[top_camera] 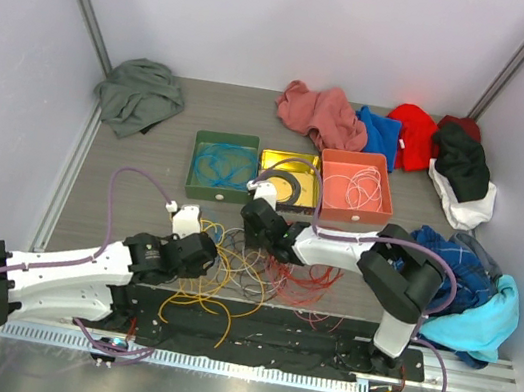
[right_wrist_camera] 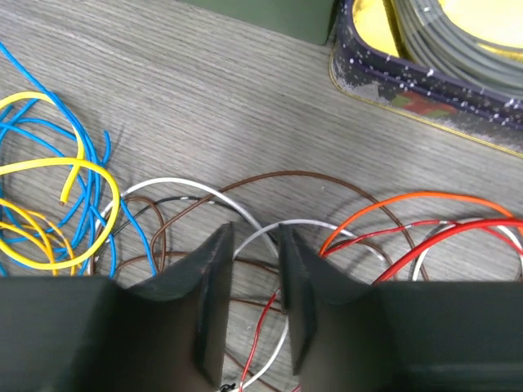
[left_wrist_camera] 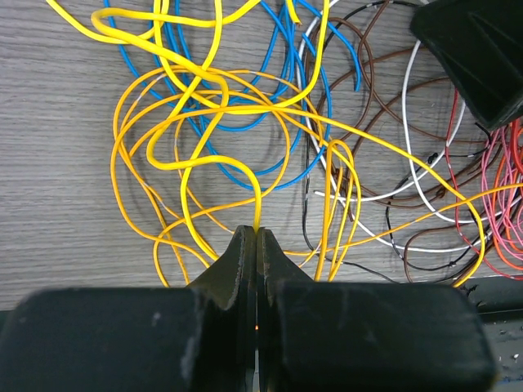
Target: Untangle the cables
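Observation:
The cables (top_camera: 239, 271) lie in a loose tangle on the grey table between the two arms: yellow, orange, blue, brown, white and red loops. My left gripper (top_camera: 210, 250) sits at the tangle's left side. Seen from the left wrist, its jaws (left_wrist_camera: 257, 234) are shut on a bright yellow cable (left_wrist_camera: 184, 175) that loops away over orange (left_wrist_camera: 131, 175) and blue (left_wrist_camera: 270, 175) strands. My right gripper (top_camera: 261, 231) hangs over the tangle's far side. Its fingers (right_wrist_camera: 253, 237) stand a little apart, straddling a white cable (right_wrist_camera: 176, 181) and a thin red one, neither of them pinched.
Three trays stand behind the tangle: green (top_camera: 197, 159) holding a blue coil, yellow (top_camera: 291, 159) holding a black ring, orange (top_camera: 384, 192) holding pale cables. Clothes are heaped at the back and right (top_camera: 470, 284), and a grey cloth (top_camera: 138, 93) lies back left. The yellow tray's rim (right_wrist_camera: 359, 73) is close ahead of the right gripper.

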Action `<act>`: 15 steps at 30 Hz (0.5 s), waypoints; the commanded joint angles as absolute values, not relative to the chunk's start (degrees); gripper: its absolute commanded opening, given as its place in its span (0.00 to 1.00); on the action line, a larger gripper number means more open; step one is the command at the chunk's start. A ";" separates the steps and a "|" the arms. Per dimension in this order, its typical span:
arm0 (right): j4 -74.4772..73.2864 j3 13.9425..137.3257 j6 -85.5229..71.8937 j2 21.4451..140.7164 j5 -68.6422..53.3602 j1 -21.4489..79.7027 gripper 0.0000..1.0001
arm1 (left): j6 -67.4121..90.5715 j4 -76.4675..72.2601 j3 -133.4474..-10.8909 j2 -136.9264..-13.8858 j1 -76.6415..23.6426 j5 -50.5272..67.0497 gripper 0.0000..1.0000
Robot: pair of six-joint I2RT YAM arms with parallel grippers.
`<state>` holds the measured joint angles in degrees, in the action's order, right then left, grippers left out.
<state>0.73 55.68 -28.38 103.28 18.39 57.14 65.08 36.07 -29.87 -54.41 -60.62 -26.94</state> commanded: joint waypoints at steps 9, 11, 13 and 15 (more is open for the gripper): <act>0.35 54.85 -28.66 96.96 21.61 57.30 0.01 | 64.16 34.98 -30.23 -52.65 -60.38 -29.00 0.00; 0.35 54.93 -27.69 90.72 22.67 57.65 0.01 | 64.16 35.07 -30.23 -51.95 -60.38 -29.44 0.00; -3.86 57.12 -26.02 82.57 24.26 57.83 0.01 | 64.33 35.51 -30.41 -50.72 -60.38 -30.14 0.00; -5.88 59.58 -24.62 79.12 25.31 58.01 0.01 | 64.60 35.86 -30.41 -49.93 -60.38 -30.93 0.00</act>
